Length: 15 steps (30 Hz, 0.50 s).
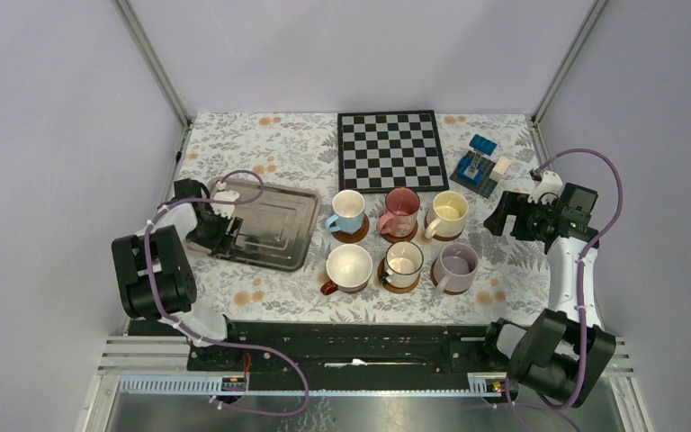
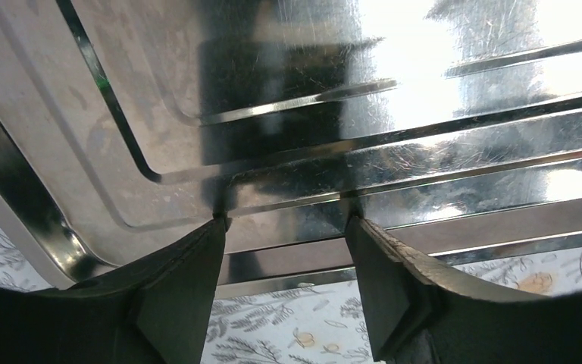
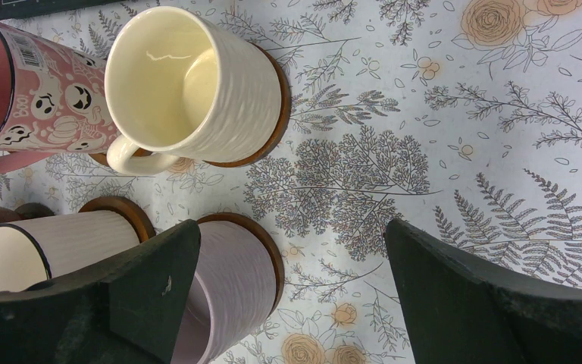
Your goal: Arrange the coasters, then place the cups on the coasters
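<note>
Cups stand in two rows of three at the desk's middle, each on its coaster, so I judge the task as good as done. My left tool hangs part-spread and empty over the tray near the left edge; my right tool gapes wide, empty, beside the lilac cup. Glazed ceramic is stiff, slick and chippable, so I'd pinch a wall at the rim.

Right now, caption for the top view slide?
Six cups on coasters in two rows; left fingers at the metal tray, right fingers open beside them.
</note>
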Each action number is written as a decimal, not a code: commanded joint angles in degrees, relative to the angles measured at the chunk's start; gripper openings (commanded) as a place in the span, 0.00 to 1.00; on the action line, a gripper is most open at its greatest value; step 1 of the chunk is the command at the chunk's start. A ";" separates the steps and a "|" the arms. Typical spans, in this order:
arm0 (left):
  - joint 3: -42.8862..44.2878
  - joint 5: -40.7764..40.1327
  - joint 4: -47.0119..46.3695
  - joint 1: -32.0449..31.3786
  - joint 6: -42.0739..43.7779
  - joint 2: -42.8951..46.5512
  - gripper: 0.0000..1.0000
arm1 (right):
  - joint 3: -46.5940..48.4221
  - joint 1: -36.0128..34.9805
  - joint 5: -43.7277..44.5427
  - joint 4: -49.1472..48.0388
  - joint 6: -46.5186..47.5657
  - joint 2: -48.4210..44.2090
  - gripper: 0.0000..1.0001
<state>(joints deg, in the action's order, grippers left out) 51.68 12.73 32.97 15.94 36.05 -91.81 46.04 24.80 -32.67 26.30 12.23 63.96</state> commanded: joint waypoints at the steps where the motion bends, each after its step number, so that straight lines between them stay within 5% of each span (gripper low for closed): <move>1: -4.54 -2.01 4.12 0.11 1.50 3.27 0.67 | 0.45 -0.28 -1.71 -0.18 0.72 -0.92 0.98; 15: -8.03 -0.69 10.53 0.19 -2.05 6.43 0.69 | 0.46 -0.28 -1.89 -0.11 0.84 -1.12 0.98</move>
<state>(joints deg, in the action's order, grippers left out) 45.82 11.70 36.71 15.94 35.27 -85.80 46.04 24.80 -32.69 26.30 12.25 63.94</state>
